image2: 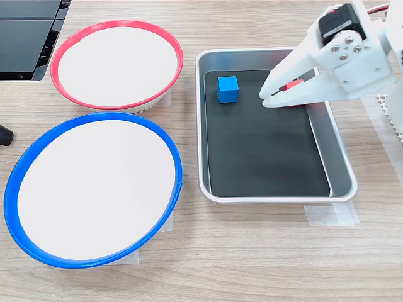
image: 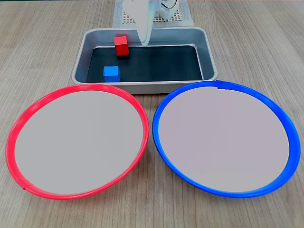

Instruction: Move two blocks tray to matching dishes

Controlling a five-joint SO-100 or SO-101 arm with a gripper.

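The gripper hangs over the tray, fingers slightly spread, the red block just behind their tips. The blue block sits apart, in the tray. No writing is legible.

A pale wood-grain table lies under even, bright light.

Red block, blue block in tray

No readable text, label or number appears anywhere.
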